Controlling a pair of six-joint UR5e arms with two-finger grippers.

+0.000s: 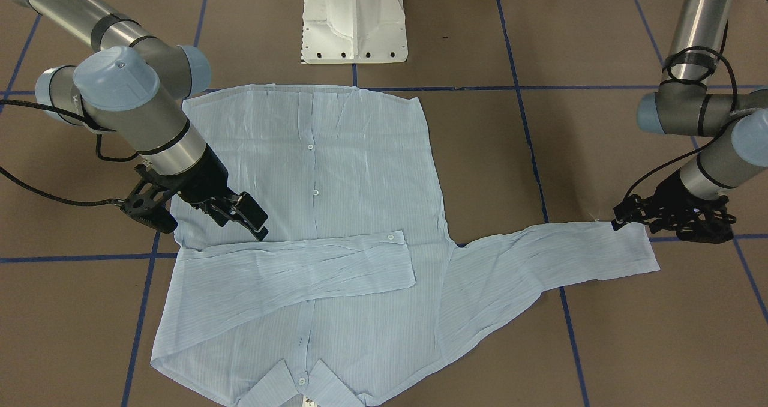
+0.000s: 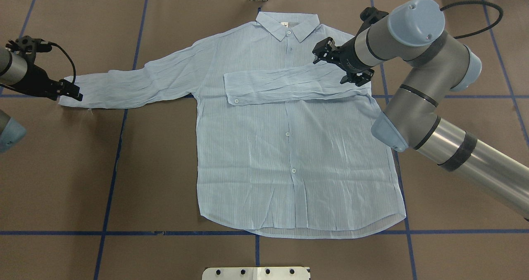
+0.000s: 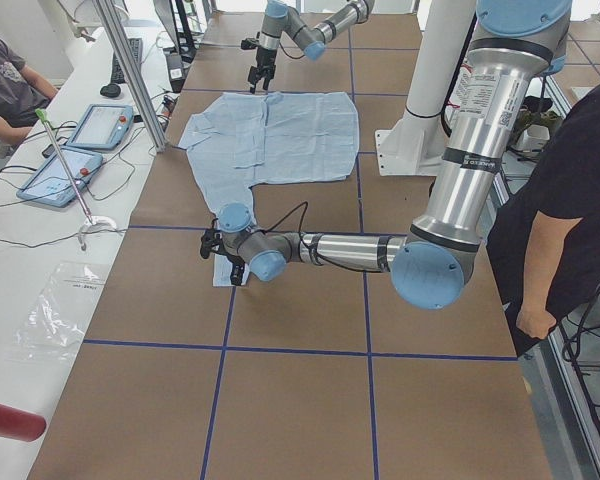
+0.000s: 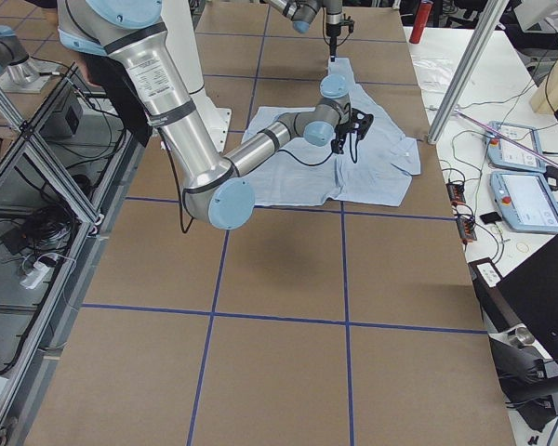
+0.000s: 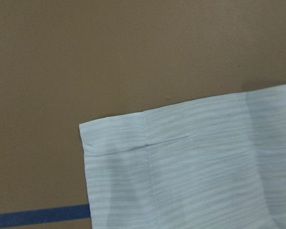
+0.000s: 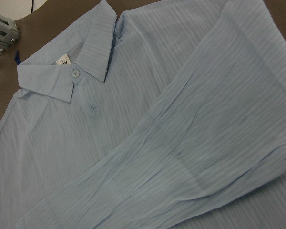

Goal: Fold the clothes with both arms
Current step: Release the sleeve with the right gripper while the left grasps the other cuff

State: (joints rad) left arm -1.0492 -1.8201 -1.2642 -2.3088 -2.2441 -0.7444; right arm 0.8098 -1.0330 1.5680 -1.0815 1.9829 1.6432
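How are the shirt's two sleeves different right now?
The folded sleeve lies across the shirt's front; the stretched sleeve reaches sideways over the table. The folded sleeve's cuff rests on the shirt; the stretched sleeve's cuff rests on the table, at the left gripper. Both are pale blue, striped and wrinkly.

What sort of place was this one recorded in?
Probably a robotics lab: a table gridded with blue tape, a left arm and right arm at a shirt, control tablets on a side bench.
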